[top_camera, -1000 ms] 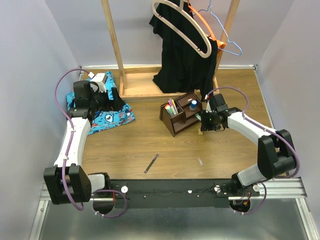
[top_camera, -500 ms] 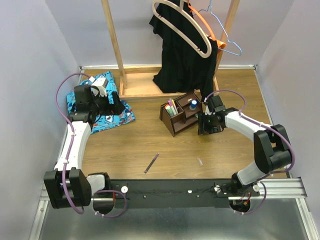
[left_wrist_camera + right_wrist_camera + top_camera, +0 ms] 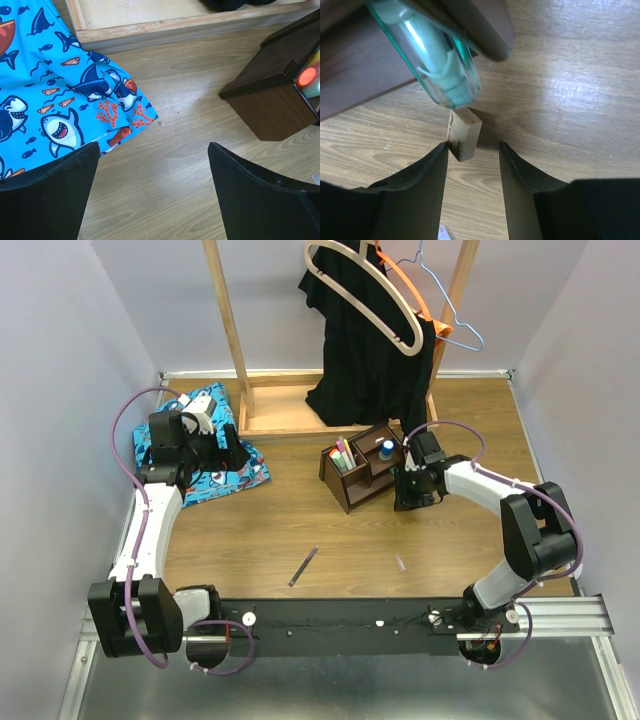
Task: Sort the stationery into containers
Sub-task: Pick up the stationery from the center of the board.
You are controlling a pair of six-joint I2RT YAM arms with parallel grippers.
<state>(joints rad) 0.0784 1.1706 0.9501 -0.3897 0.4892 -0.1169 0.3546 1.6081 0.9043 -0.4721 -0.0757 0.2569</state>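
Right fingers: the right gripper (image 3: 472, 146) has its fingers partly spread astride a small tan block eraser (image 3: 464, 130). The left finger is touching or just beside it and the right finger is apart, so there is no pinch yet.
Left fingers: the left gripper (image 3: 152, 150) is spread wide with nothing between, over bare wood at the edge of the blue shark-print cloth (image 3: 50, 90).
Eraser location: on the wooden tabletop (image 3: 580, 90), just beside the right near corner of the dark brown wooden desk organizer (image 3: 352, 488) and under the tip of a clear teal-shelled barrel (image 3: 437, 65) leaning out from it.
Risk, closing: the eraser sits off-centre in the gap. The left finger would probably meet it first and could tip or skid it.
Risk, lifting: the teal barrel overhangs the eraser, so a straight rise may knock it loose or nudge the organizer.
Risk, leftovers: a thin purple pen (image 3: 303, 566) lies flat near the arm bases, low to grip. A small pale item (image 3: 400, 563) lies to its right, too small to identify.
Right wrist only: it shows the finger-to-eraser gap; in the top view the gripper hides the eraser.
Top only: it shows markers (image 3: 343, 452) and a small blue bottle (image 3: 386, 449) standing in slots.
Left wrist only: it shows the organizer's left side with an orange cap (image 3: 306, 76).
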